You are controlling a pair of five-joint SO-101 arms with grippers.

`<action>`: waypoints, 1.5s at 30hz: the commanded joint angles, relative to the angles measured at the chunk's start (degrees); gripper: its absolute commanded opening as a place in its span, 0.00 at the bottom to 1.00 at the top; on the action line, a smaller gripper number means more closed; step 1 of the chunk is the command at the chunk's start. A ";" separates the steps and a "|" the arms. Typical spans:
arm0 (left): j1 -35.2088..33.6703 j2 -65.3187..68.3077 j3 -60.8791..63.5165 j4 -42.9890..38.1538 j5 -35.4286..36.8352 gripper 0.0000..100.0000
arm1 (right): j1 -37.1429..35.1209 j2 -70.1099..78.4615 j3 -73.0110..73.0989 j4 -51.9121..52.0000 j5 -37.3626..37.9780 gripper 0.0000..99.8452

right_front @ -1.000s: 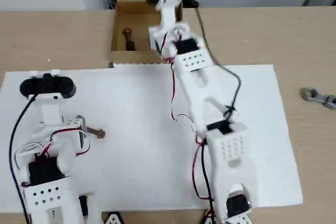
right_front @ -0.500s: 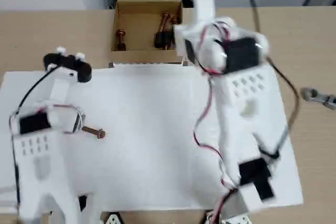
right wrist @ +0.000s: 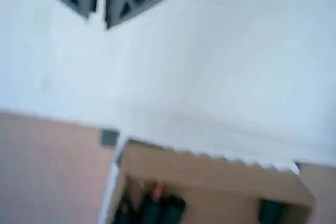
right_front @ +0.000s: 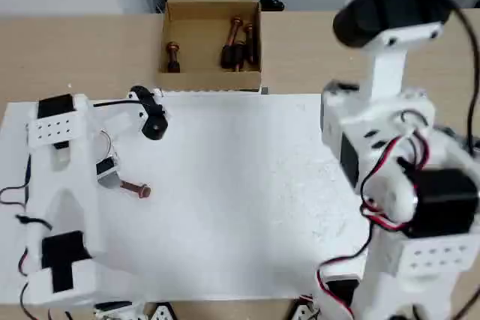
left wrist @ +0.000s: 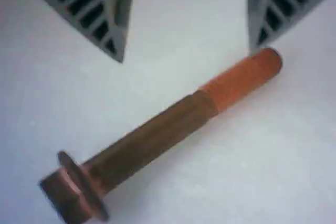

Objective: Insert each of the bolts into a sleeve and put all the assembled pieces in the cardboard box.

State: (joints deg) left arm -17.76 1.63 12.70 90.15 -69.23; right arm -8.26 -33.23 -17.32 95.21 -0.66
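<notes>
A copper bolt with an orange tip lies bare on the white sheet. My left gripper hangs open just above it, one fingertip close to the orange end. From above, the bolt lies beside the left gripper at the sheet's left side. The cardboard box at the back holds assembled bolts with black sleeves and another piece. My right gripper is shut and empty above the sheet, facing the box.
The right arm stands tall over the sheet's right edge, close to the high camera. The left arm covers the sheet's left edge. Bare wooden table flanks the box.
The right arm has drawn back from over the box to the right side and risen, uncovering the pieces inside. The left arm shifted over the bolt, which stayed in place.
</notes>
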 commanded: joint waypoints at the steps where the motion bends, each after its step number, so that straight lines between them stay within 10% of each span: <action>1: 1.32 0.18 -2.68 1.23 -4.31 0.15 | 2.07 -7.34 7.65 0.13 0.70 0.00; 22: 6.51 0.00 0.84 0.88 -11.87 0.14 | 22.29 -70.55 61.63 -12.00 1.05 0.00; 45: 6.51 -0.09 2.59 2.81 -23.47 0.13 | 22.11 -69.14 64.70 -5.93 -3.16 0.00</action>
State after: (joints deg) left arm -11.60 2.33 14.90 91.74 -88.66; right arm 13.36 -102.95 47.21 89.05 -3.03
